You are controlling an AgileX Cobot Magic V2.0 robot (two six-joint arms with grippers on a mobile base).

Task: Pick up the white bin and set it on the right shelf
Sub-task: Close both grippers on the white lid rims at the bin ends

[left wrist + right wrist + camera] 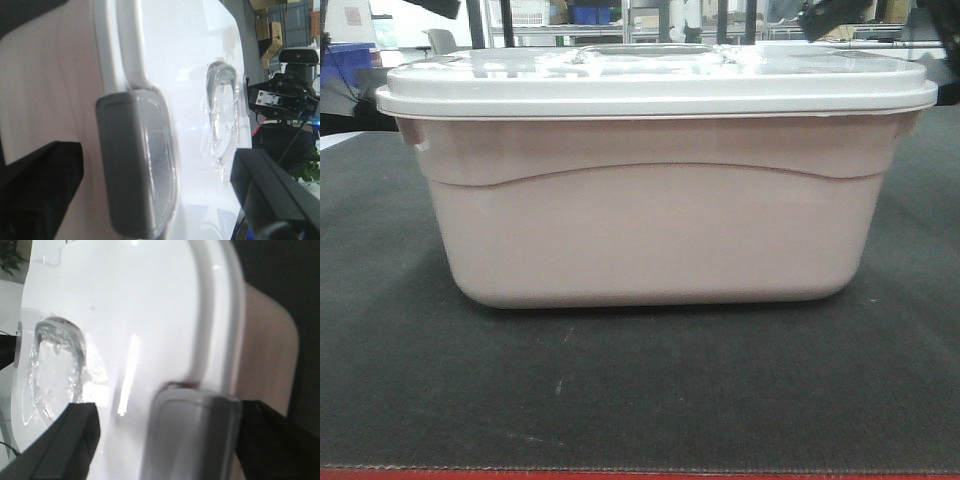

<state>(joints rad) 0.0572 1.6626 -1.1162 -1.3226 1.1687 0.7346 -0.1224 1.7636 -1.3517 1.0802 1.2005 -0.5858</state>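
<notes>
The white bin, a pale pinkish tote with a white lid, stands on the dark mat and fills the front view. In the left wrist view my left gripper is open at one end of the bin, its dark fingers set wide on either side of a grey latch. In the right wrist view my right gripper is open in the same way round the other grey latch, with one finger close against the latch's edge. The right shelf is out of view.
The mat has a red front edge. Metal racks holding blue bins stand far behind the tote, and another blue bin sits at the far left. The right arm's wrist shows beyond the lid.
</notes>
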